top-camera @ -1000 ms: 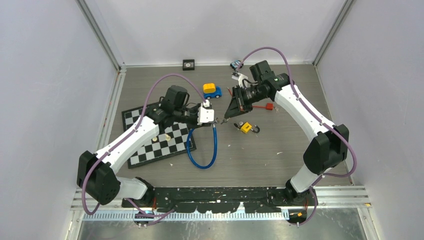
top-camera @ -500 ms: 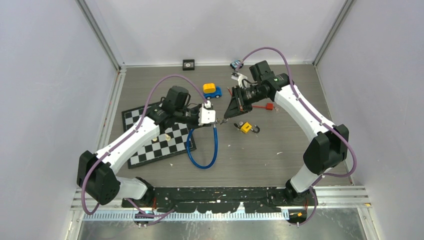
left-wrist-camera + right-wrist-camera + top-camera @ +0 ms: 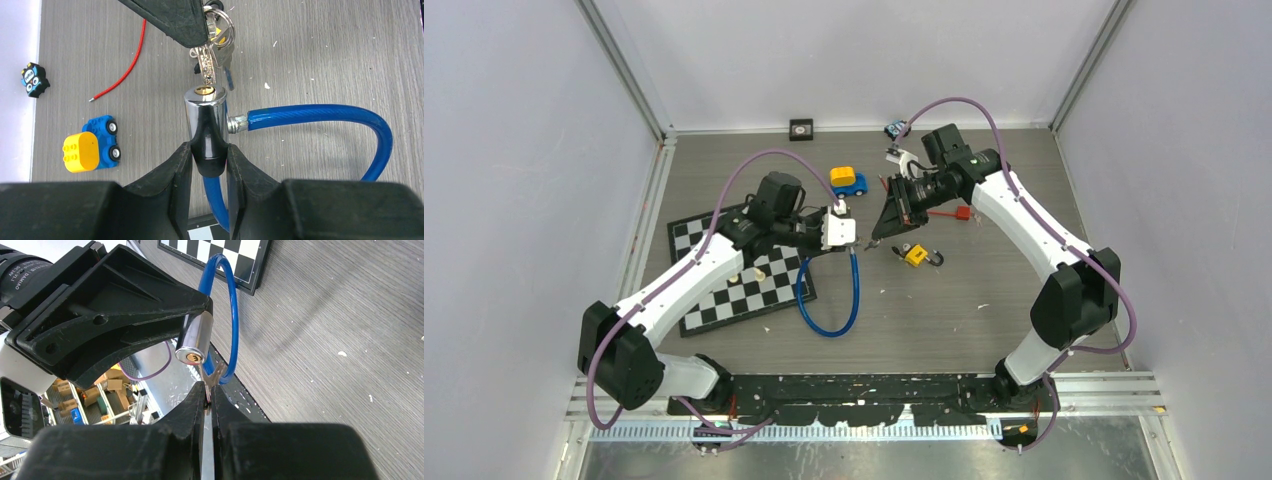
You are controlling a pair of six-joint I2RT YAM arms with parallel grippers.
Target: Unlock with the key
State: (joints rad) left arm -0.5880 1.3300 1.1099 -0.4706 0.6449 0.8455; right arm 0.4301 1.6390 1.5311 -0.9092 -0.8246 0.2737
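While the left gripper [image 3: 210, 155] clamps its two fingers on the black base of the cable lock [image 3: 205, 112], the chrome cylinder stands up out of the grip with its brass keyhole facing the right arm. The right gripper [image 3: 207, 395] has its fingers pressed together on the key [image 3: 206, 67], whose blade points down at the keyhole. The tip sits right at the slot; whether it has entered cannot be told. On the key ring [image 3: 222, 25] a few spare keys hang just beside the blade, close over the cylinder's rim.

From the side of the cylinder the blue cable [image 3: 320, 112] runs out, loops over the table [image 3: 984, 290] and comes back under the left gripper, its near part hanging near the corner of the chessboard [image 3: 724, 290]. Both grippers meet above the middle of the table.

Around them lie a blue and yellow toy car [image 3: 92, 150], a thin red wire [image 3: 125, 70] and a small black figure [image 3: 34, 80] at the far edge. A yellow padlock [image 3: 914, 255] rests on the table just below the right gripper, apart from the cable lock. A small black square [image 3: 801, 128] sits against the back wall.
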